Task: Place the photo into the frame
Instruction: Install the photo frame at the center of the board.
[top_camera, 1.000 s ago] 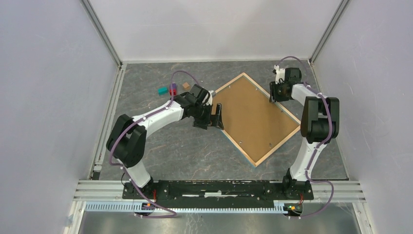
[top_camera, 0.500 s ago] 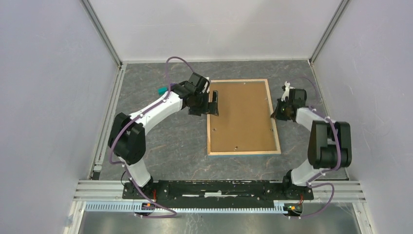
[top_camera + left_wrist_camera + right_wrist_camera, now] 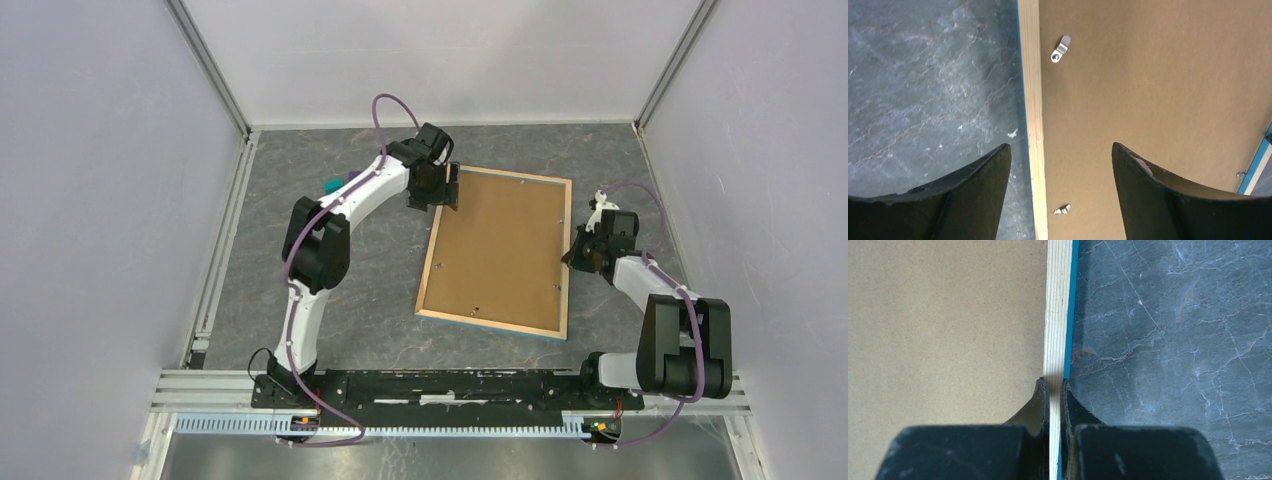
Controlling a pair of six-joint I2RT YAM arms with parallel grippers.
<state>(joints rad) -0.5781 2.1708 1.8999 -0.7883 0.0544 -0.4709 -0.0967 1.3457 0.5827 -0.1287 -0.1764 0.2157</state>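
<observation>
Watching the table point(image 3: 360, 270): I see a small teal block point(image 3: 330, 186) lying near its far-left side.
Left pincer point(image 3: 447, 195): jaws spread wide, gripping nothing, straddling the left rail of the frame point(image 3: 429, 270) by its far corner; one finger point(image 3: 983, 170) over the table, the other over the backing board point(image 3: 500, 245).
Frame: flat on the table, face down and skewed, brown board uppermost, thin blue edge showing.
Right pincer point(image 3: 572, 255): closed hard on the frame's right rail.
</observation>
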